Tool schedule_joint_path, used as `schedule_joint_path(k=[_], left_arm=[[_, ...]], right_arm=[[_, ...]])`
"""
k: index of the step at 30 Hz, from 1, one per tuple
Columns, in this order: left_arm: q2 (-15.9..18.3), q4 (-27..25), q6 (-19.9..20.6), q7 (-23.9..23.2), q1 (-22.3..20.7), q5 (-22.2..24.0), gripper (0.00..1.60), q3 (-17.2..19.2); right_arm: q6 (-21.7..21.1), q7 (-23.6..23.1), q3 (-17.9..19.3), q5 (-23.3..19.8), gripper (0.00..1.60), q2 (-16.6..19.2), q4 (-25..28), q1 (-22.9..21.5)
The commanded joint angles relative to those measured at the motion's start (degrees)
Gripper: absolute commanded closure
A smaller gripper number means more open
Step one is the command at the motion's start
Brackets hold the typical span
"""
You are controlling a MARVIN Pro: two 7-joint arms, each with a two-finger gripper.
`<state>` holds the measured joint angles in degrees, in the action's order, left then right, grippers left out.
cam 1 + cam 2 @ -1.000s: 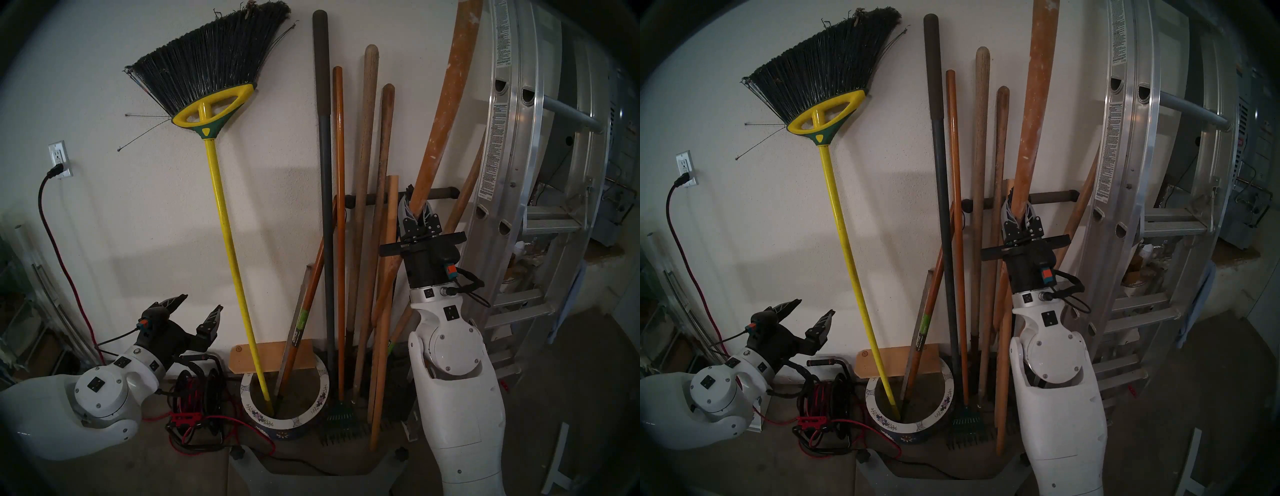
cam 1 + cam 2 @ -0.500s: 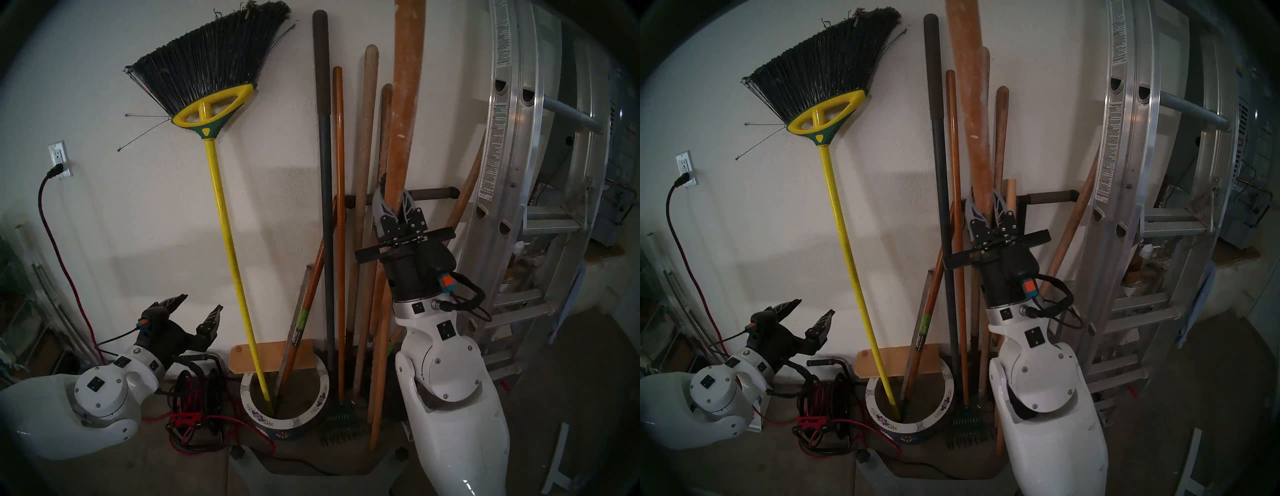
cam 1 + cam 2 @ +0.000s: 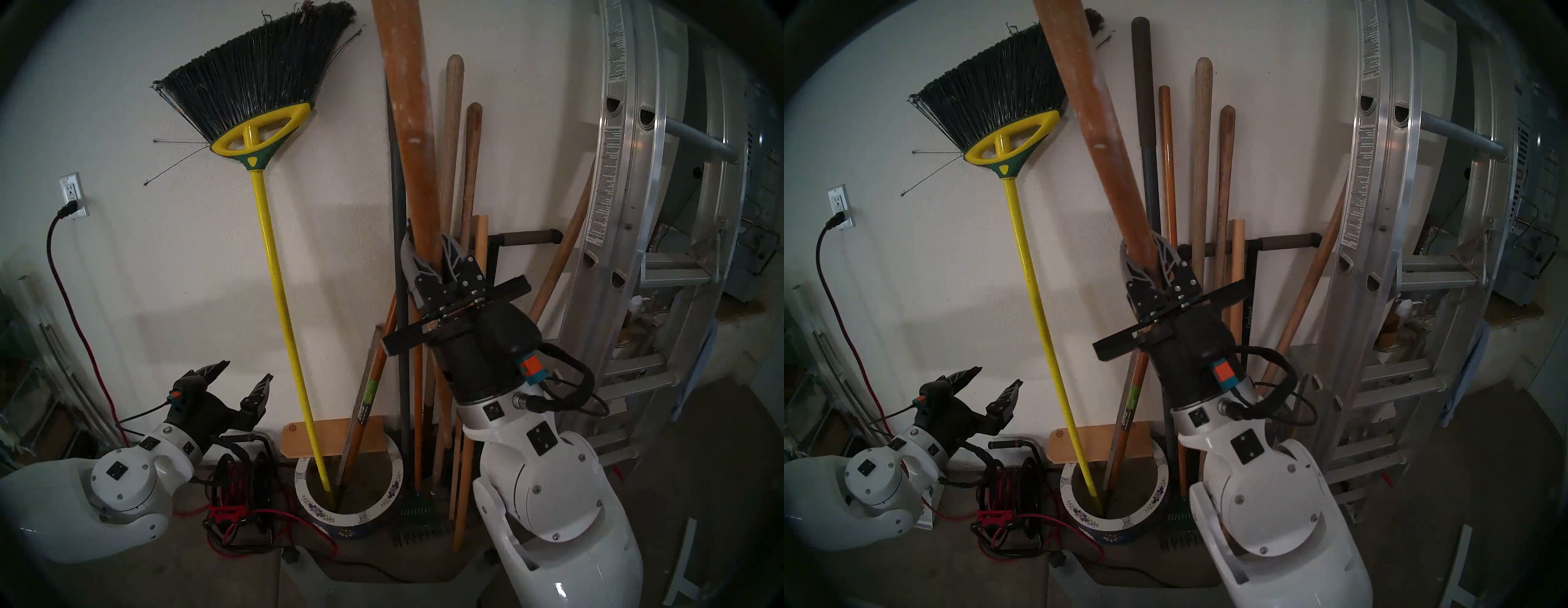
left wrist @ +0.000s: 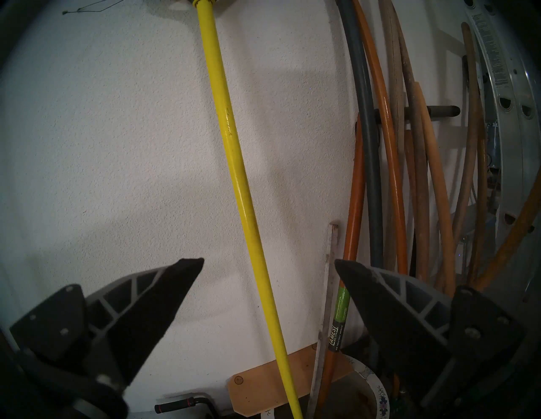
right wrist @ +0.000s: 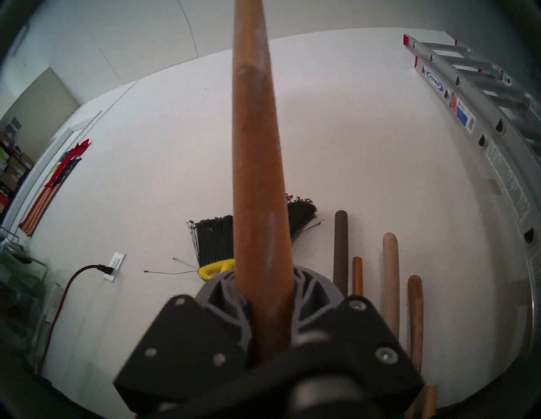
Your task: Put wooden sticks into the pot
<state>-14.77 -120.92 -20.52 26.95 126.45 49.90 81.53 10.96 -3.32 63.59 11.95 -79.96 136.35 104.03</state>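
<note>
Head views: right claw [image 3: 430,250] pinches the speckled wooden stick [image 3: 413,140], raised and leaning left; its top runs off frame, its lower end hides behind the arm. The pot [image 3: 392,494] sits on the floor, part blocked in the right eye. Left wrist: left claw [image 4: 269,264] is spread wide, only a sliver of pot visible. Right wrist: stick tip cut off.

White lettering "AMES" on the black-and-green label of an orange tool handle [image 4: 336,327], lower right of the left wrist view. A blue oval "WERNER" badge on the silver aluminium ladder [image 5: 435,80], upper right of the right wrist view. "Orchard" on a black T-shaped tool shaft [image 3: 1249,316], centre right.
</note>
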Motion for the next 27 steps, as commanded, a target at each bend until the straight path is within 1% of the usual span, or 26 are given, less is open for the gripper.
schedule_joint_path(k=[1,2,4,7,8,10,11,13,14,17,18,21,23,27], left_arm=[[0.0,-0.3,0.0,0.0,0.0,-0.3,0.0,-0.1],[0.0,-0.3,0.0,0.0,0.0,-0.4,0.0,-0.1],[0.0,-0.3,0.0,0.0,0.0,-0.4,0.0,-0.1],[0.1,-0.4,-0.1,0.1,0.1,-0.5,0.0,-0.1],[0.1,-0.4,-0.1,0.1,0.1,-0.6,0.0,-0.1],[0.0,-0.4,-0.1,0.1,0.1,-0.7,0.0,-0.2],[0.0,-0.4,-0.1,0.1,0.1,-0.7,0.0,-0.2],[0.0,-0.4,-0.1,0.2,0.1,-0.8,0.0,-0.2],[0.0,-0.4,-0.1,0.2,0.1,-0.9,0.0,-0.2],[0.0,-0.4,-0.1,0.3,0.1,-1.0,0.0,-0.2],[0.0,-0.4,-0.1,0.3,0.1,-1.0,0.0,-0.2],[0.0,-0.4,-0.1,0.4,0.1,-1.1,0.0,-0.2],[0.0,-0.4,-0.1,0.4,0.1,-1.2,0.0,-0.3],[-0.1,-0.4,-0.1,0.5,0.1,-1.3,0.0,-0.3]], right_arm=[[-7.3,2.5,-3.9,-0.1,1.6,4.0,3.7,-2.6],[-10.0,3.1,-5.1,-0.3,1.6,4.5,3.7,-4.1],[-10.7,3.5,-5.5,-0.4,1.6,4.5,3.6,-4.6],[-14.7,4.6,-7.0,-0.8,1.6,4.6,3.0,-6.9],[-15.3,4.9,-7.3,-0.9,1.6,4.6,2.8,-7.4],[-19.2,6.1,-8.7,-1.3,1.6,4.4,2.3,-9.7],[-19.2,6.1,-8.7,-1.3,1.6,4.4,2.3,-9.7],[-22.6,7.5,-9.6,-1.7,1.6,4.2,1.9,-11.4],[-22.0,7.8,-9.4,-1.8,1.6,4.1,1.8,-10.8],[-27.4,10.1,-11.2,-2.5,1.6,3.8,1.4,-14.1],[-27.3,9.6,-10.8,-2.7,1.6,3.4,1.3,-13.7],[-31.1,10.7,-11.9,-3.5,1.6,2.7,0.9,-15.9],[-32.8,11.6,-12.6,-3.9,1.6,2.4,0.6,-17.0],[-35.8,12.7,-13.8,-4.1,1.6,0.4,-1.3,-20.0]])
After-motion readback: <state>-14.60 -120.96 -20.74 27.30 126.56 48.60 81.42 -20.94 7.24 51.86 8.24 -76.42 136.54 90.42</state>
